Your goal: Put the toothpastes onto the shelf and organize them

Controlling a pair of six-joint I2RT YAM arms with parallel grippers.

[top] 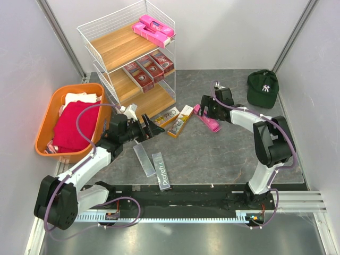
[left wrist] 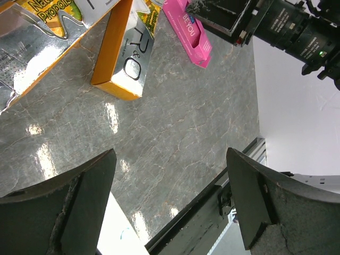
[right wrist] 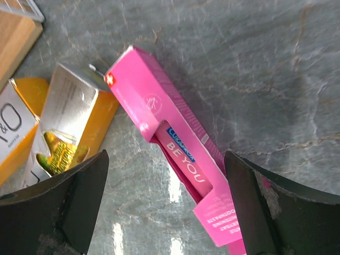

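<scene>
left gripper (top: 152,127): jaws spread wide, empty. bare table (left wrist: 175,133), its edge and a white box end show between the fingers (left wrist: 79,212).
gold-white boxes (top: 177,119): two, flat on the table at the foot of the shelf (top: 114,45). in the top view they're at 3 o'clock of the left gripper, near its tips but apart. in the left wrist view the closer one sits at 11 o'clock of the jaws, outside the gap.
right gripper (right wrist: 164,207): jaws spread wide, gripping nothing. it's low over the table, pointing toward 9 o'clock in the top view.
loose pink box (right wrist: 175,154): flat on the table under the right gripper. its long axis runs 11 to 5 o'clock in the right wrist view. the lower half is in the gap between the fingers, and the 5 o'clock end is close to the 3 o'clock finger. can't tell if it touches.
silver-grey boxes (top: 143,158): two on the table at 6 o'clock of the left gripper, clear of it.
shelf: at 11 o'clock of the table in the top view.
shelved pink boxes (top: 153,30): stacked at the 3 o'clock end of the top board.
dark red boxes (top: 149,68): three side by side on the middle board.
orange basket (top: 47,114): at 9 o'clock, holds red and white cloths (top: 74,127).
green cap (top: 263,87): at 1 o'clock, well apart from the boxes.
</scene>
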